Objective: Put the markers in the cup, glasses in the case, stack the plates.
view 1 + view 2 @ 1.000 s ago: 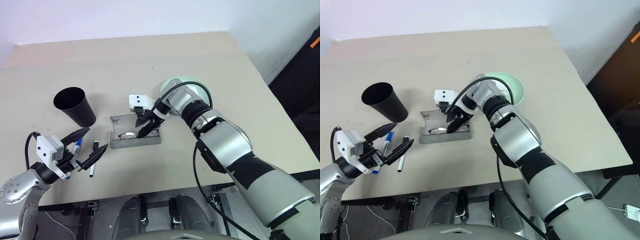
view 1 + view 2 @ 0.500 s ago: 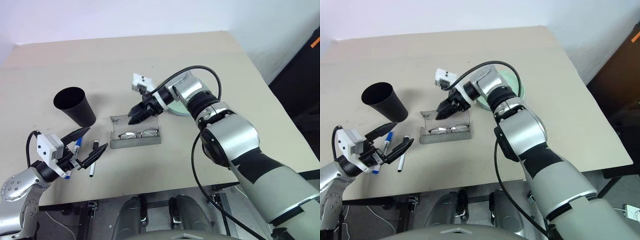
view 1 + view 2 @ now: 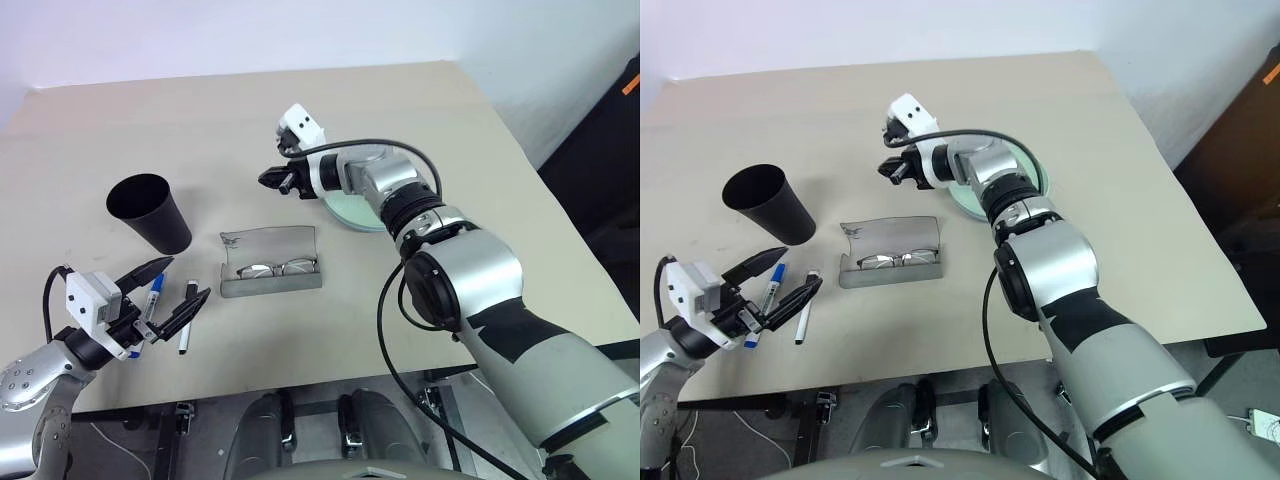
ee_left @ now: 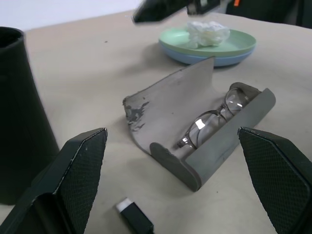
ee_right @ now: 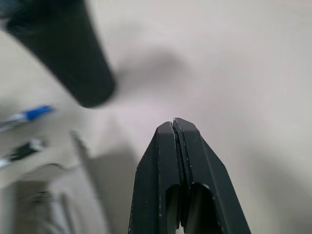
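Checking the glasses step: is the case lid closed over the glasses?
No, the grey case lies open, its lid tilted back, with the glasses resting uncovered inside it.

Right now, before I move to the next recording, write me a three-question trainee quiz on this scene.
1. True or false: the glasses lie inside the open case.
2. The right gripper is: A) open over the cup, B) shut and empty above the table, C) shut on a marker.
3. Fill in: the markers lie on the table beside the open ____ gripper.

Key: 1 true. 2 B. 3 left.
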Robot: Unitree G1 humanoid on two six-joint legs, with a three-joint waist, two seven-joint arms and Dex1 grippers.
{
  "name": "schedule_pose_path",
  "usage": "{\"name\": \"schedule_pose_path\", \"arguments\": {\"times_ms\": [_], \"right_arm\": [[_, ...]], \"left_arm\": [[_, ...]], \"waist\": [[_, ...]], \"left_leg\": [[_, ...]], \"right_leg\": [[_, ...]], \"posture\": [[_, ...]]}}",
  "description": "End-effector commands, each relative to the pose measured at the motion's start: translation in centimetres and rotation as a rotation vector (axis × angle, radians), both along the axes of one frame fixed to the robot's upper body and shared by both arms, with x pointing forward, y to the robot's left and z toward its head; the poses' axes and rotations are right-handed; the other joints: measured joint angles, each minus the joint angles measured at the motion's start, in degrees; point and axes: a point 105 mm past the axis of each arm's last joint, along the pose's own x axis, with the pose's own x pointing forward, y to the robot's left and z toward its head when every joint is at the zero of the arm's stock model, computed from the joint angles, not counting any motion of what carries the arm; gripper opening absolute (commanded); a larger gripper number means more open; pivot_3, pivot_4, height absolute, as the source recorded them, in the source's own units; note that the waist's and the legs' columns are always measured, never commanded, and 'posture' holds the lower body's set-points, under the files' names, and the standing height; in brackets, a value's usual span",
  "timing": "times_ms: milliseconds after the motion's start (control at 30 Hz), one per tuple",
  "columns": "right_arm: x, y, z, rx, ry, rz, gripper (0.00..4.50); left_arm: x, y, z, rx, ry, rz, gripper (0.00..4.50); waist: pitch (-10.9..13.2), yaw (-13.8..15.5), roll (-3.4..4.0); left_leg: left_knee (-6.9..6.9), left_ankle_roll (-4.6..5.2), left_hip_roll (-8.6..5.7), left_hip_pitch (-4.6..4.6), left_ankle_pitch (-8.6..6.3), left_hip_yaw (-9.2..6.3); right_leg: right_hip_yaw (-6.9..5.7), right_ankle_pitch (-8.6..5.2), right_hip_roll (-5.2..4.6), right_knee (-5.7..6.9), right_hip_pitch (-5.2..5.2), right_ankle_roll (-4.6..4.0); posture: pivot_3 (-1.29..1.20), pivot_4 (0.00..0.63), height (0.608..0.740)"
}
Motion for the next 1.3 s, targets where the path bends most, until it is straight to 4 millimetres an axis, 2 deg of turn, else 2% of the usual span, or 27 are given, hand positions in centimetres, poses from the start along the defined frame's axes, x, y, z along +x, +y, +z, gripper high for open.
{"name": "schedule_pose_path", "arguments": {"times_ms": [33, 200, 333, 500, 600, 733, 933, 1067, 1200, 1300], "right_arm": [[-0.5, 0.2, -1.2, -0.086, 0.007, 0.039, 0.03], [-2.8, 0.3, -3.1, -0.192, 0.085, 0.238, 0.03], [-4.3, 0.0, -3.3, -0.22, 0.129, 0.385, 0.03], [-5.4, -0.2, -4.3, -0.232, 0.191, 0.442, 0.03], [-6.0, 0.0, -4.2, -0.205, 0.196, 0.474, 0.03], [-6.8, -0.4, -3.6, -0.162, 0.16, 0.51, 0.03], [-8.3, -1.9, -4.0, -0.139, 0.106, 0.541, 0.03], [-9.5, -1.9, -3.2, -0.041, -0.014, 0.607, 0.03], [-10.4, -2.2, -3.5, -0.027, -0.055, 0.655, 0.03], [-10.4, -2.3, -4.6, -0.077, -0.096, 0.659, 0.03]], "left_arm": [[-0.3, 0.3, 1.3, 0.022, -0.035, 0.013, 4.5], [-0.3, 0.6, 1.4, 0.052, -0.027, 0.037, 4.5], [-0.2, 1.0, 1.9, 0.055, -0.064, 0.076, 4.5], [0.0, 1.7, 2.0, 0.026, -0.077, 0.119, 4.5], [0.0, 2.2, 1.9, 0.004, -0.08, 0.139, 4.5], [-0.4, 3.2, 1.0, 0.012, -0.059, 0.172, 4.5], [-0.7, 4.5, 0.7, 0.011, -0.06, 0.238, 4.5], [-1.1, 4.7, 0.9, -0.022, -0.059, 0.27, 4.5], [-1.4, 4.9, 0.6, -0.04, -0.016, 0.299, 4.5], [-1.4, 5.1, 0.7, -0.066, -0.002, 0.334, 4.5]], "waist": [[0.0, 0.0, 0.0], [0.0, 0.0, 0.0], [0.0, 0.1, -0.01], [0.0, 0.1, -0.02], [0.0, 0.0, -0.03], [0.0, 0.1, -0.01], [0.0, 0.2, -0.03], [0.0, 0.1, -0.03], [0.0, 0.1, -0.03], [0.0, 0.1, -0.05]], "left_leg": [[0.01, 0.08, 0.0, -0.01, 0.04, 0.0], [0.04, 0.14, 0.01, -0.02, 0.07, 0.01], [0.09, 0.14, 0.02, 0.0, 0.08, 0.01], [0.15, 0.09, 0.03, 0.02, 0.05, 0.0], [0.16, -0.01, 0.03, 0.03, -0.02, 0.0], [0.13, -0.02, 0.05, 0.03, -0.02, 0.01], [0.17, -0.02, 0.05, 0.0, -0.03, 0.0], [0.19, -0.02, 0.06, 0.0, -0.03, 0.0], [0.16, -0.01, 0.09, 0.0, -0.02, 0.01], [0.23, -0.01, 0.09, 0.01, -0.02, 0.0]], "right_leg": [[0.0, 0.0, 0.0, 0.0, 0.0, 0.0], [-0.01, 0.01, 0.03, 0.04, 0.01, 0.02], [-0.01, 0.01, 0.04, 0.08, 0.04, 0.03], [-0.01, 0.01, 0.03, 0.12, 0.06, 0.04], [-0.01, 0.01, 0.02, 0.13, 0.07, 0.03], [-0.01, 0.01, 0.03, 0.13, 0.05, 0.03], [-0.02, 0.01, 0.0, 0.11, 0.04, 0.03], [-0.02, 0.02, 0.02, 0.12, 0.05, 0.04], [-0.02, 0.01, 0.05, 0.12, 0.03, 0.04], [-0.03, 0.02, 0.05, 0.12, 0.08, 0.04]], "posture": [[0.0, 0.15, 0.715], [0.0, 0.15, 0.715], [0.0, 0.15, 0.715], [0.0, 0.15, 0.715], [0.0, 0.15, 0.715], [0.0, 0.15, 0.715], [0.0, 0.15, 0.715], [0.0, 0.15, 0.715], [0.0, 0.15, 0.715], [0.0, 0.15, 0.715]]}}
